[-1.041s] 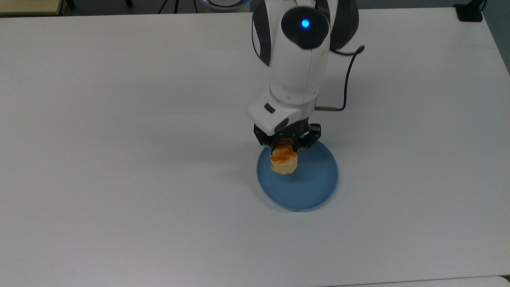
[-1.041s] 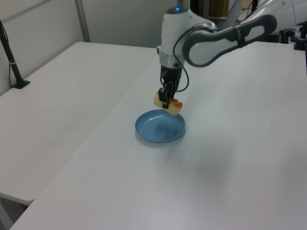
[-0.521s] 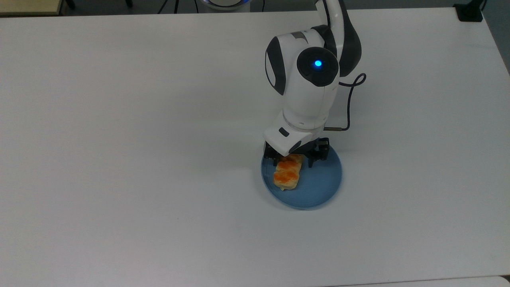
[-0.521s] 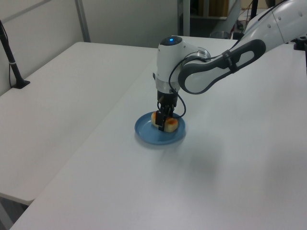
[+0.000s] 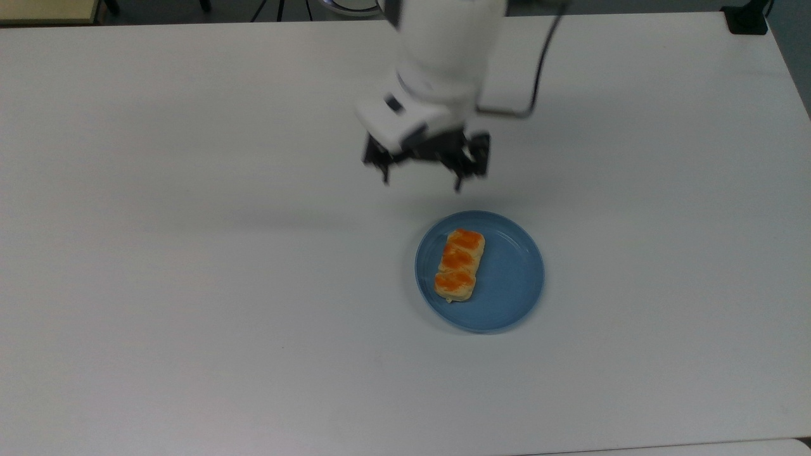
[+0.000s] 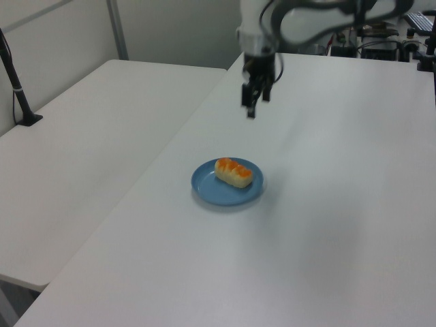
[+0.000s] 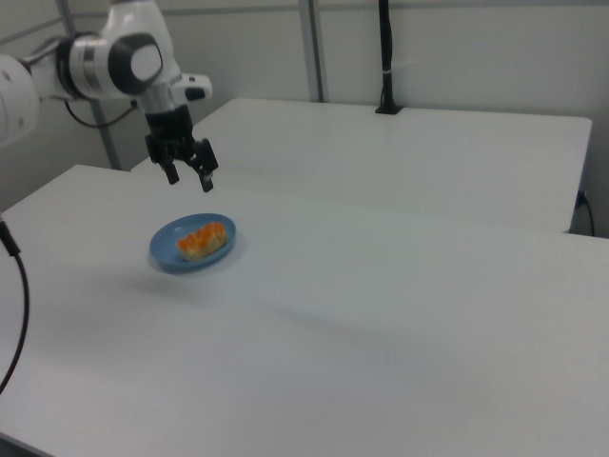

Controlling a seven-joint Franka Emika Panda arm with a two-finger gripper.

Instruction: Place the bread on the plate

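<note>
One bread (image 5: pixel 459 264) lies flat on one plate (image 5: pixel 513 297), glazed side up, with three orange segments counted along its length in the top view; it rests on the plate's floor toward the top view's left half, its long axis running roughly toward the fingers (image 5: pixel 423 170), and it sits below them in the top view, well apart and not touched by them. The plate is round, blue and shallow, with a raised rim; it stands on the white bench (image 5: pixel 190 253), below the fingers in the top view and nearer the camera than they are in the left view. The fingers number two; they are spread wide, point downward, hold nothing and hang in the air above the bench surface; in the right view they hang straight above the plate. One white arm (image 5: pixel 443 57) carries them, and one dark cable (image 5: pixel 538 69) runs beside the arm's wrist. No brand, label or writing can be read on the bread, the plate, the arm or the bench.
</note>
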